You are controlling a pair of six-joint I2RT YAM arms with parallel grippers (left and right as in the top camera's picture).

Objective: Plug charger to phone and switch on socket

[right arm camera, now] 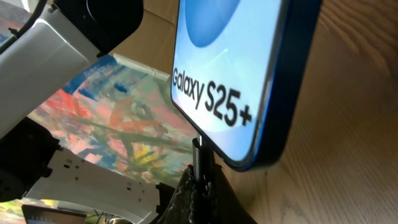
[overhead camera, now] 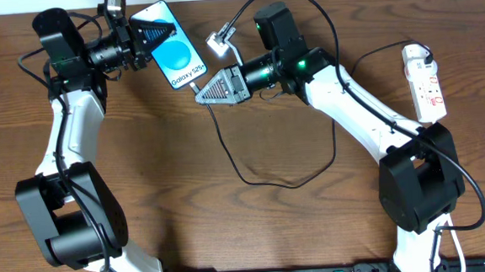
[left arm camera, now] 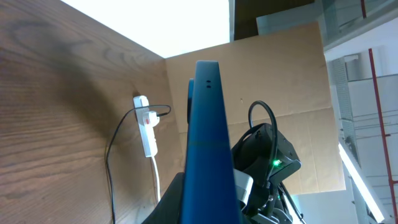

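We logged the phone point(overhead camera: 176, 49) screen as cyan-blue with a deeper blue oval and dark "Galaxy S25+" lettering; its edges were deep blue. The charger point(right arm camera: 198, 158) was black. The socket point(overhead camera: 425, 78) was white with red switch marks. The table point(overhead camera: 232, 238) was brown wood grain. The left arm point(overhead camera: 68, 136) and right arm point(overhead camera: 368, 113) were white with black joints. We saw a green LED point(overhead camera: 302, 64) on the right one.

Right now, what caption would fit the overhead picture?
Left gripper holds the phone, right gripper holds the charger tip at its lower end; socket lies far right.
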